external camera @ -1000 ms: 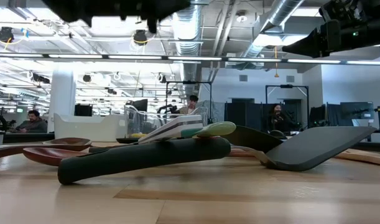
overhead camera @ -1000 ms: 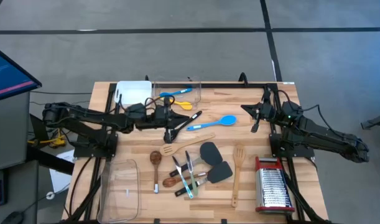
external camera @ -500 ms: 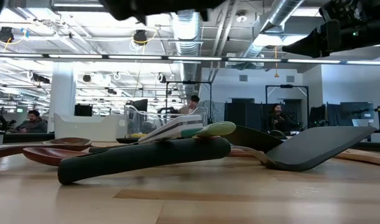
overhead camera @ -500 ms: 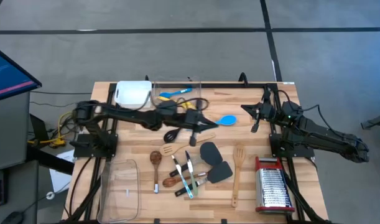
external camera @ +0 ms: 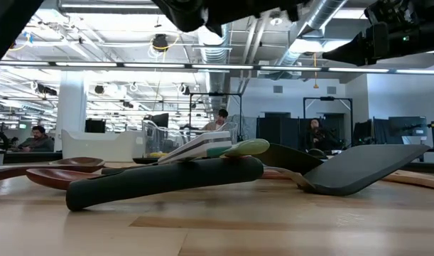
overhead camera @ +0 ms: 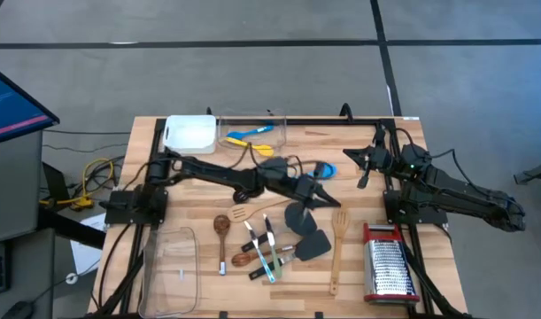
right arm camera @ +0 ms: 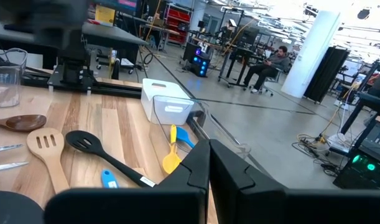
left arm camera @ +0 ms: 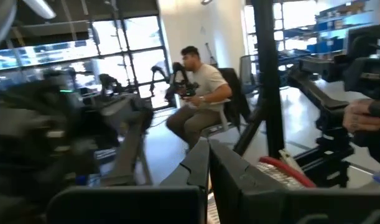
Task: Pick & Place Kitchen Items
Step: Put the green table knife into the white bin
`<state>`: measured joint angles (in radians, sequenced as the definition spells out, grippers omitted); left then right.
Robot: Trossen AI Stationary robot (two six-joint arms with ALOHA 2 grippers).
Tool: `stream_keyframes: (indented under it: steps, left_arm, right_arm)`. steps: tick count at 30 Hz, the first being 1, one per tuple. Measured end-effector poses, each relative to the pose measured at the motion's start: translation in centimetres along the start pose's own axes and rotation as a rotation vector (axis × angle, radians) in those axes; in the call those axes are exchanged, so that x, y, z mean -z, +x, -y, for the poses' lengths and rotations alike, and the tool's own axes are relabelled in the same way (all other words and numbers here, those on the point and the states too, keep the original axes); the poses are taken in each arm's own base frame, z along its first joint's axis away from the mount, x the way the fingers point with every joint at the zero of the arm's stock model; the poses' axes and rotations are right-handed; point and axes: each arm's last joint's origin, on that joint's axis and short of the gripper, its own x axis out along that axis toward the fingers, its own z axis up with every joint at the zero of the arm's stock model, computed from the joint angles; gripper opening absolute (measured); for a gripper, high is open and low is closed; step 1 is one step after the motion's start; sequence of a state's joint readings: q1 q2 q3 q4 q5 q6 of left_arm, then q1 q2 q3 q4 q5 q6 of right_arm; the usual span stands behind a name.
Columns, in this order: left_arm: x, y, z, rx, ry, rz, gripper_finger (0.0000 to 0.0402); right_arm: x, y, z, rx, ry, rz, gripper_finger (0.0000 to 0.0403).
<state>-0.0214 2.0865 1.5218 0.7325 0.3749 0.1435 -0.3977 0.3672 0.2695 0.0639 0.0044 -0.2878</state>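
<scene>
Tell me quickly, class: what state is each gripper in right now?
Left gripper: shut, holding nothing, above the dark grey spatulas.
Right gripper: shut, empty, waiting at the table's right side.

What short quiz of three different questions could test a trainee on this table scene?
1. True or false: the grater stands near the right arm's base.
2. Which tub holds a yellow and a blue utensil? A) far clear tub B) near clear tub
3. Fill in: the left gripper reaches over the ___ of the table.

Key: 1 true; 2 A; 3 middle.
</scene>
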Motion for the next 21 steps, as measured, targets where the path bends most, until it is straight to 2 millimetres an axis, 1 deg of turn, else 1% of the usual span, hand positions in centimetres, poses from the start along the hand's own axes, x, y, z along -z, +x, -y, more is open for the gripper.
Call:
stream_keyframes:
  steps: [3, 8, 10, 13, 16, 19, 21]
  left_arm:
    - [0.1, 1.4, 1.3, 0.032, 0.003, 0.017, 0.0001]
    - [-0.3, 3.4, 3.1, 0.073, 0.016, 0.06, 0.0001]
    - [-0.4, 3.8, 3.6, 0.083, 0.017, 0.07, 0.0001]
    - [-0.5, 4.0, 4.0, 0.095, 0.014, 0.066, 0.0001]
    - [0.4, 4.0, 4.1, 0.129, -0.017, -0.026, 0.0001]
    - [1.8, 3.4, 3.9, 0.238, -0.032, -0.177, 0.0001]
    - [2.6, 2.7, 3.7, 0.293, -0.043, -0.304, 0.0001]
  right_arm:
    - [0.0, 0.0, 0.0, 0.0, 0.011, 0.0, 0.0001]
    - [0.0, 0.0, 0.0, -0.001, 0.05, -0.002, 0.0001]
    - [0.0, 0.0, 0.0, -0.001, 0.051, -0.004, 0.0001]
    - [0.0, 0.0, 0.0, -0.001, 0.05, -0.004, 0.0001]
    - [0.1, 0.0, 0.0, 0.003, 0.045, -0.005, 0.0001]
    - [0.1, 0.0, 0.0, 0.003, 0.043, -0.005, 0.0001]
    - [0.1, 0.0, 0.0, 0.003, 0.042, -0.005, 0.0001]
